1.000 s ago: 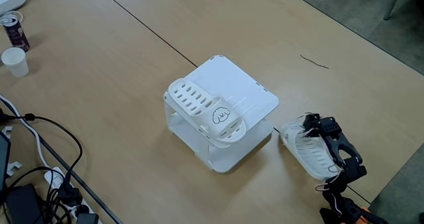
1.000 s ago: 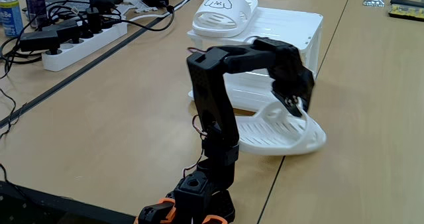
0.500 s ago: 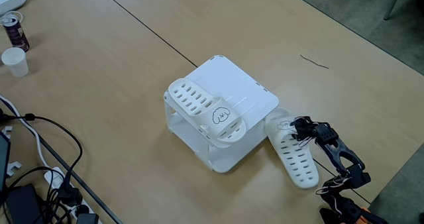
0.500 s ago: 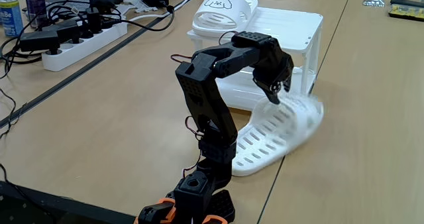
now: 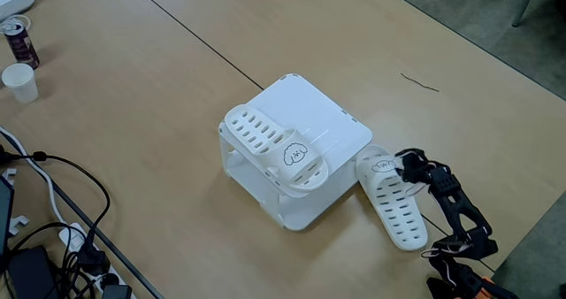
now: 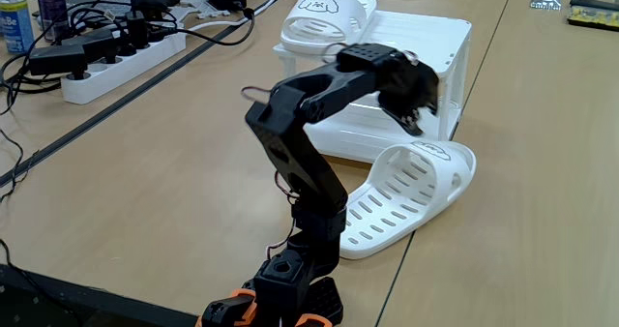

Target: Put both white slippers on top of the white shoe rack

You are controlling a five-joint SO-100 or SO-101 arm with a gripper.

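Observation:
One white slipper (image 5: 270,144) lies on the near-left part of the white shoe rack's top (image 5: 323,113), its cartoon face visible; in a fixed view it is the slipper (image 6: 327,17) on the rack (image 6: 426,39). The other white slipper (image 5: 392,199) lies flat on the table, sole down, its strap end against the rack's right corner, seen too as slipper (image 6: 406,193). My black gripper (image 5: 409,164) hovers just above that slipper's strap, gripper (image 6: 420,112), open, with nothing between its fingers and not touching the slipper.
A power strip (image 6: 121,56) with tangled cables (image 5: 53,228) lies to the left. A paper cup (image 5: 19,81) and a can (image 5: 19,41) stand at the far left. The arm's base (image 6: 280,288) sits near the table edge (image 5: 531,237).
The slipper was held on its side a second ago; it dropped flat onto the table beside the rack. The gripper let go and rose above its strap.

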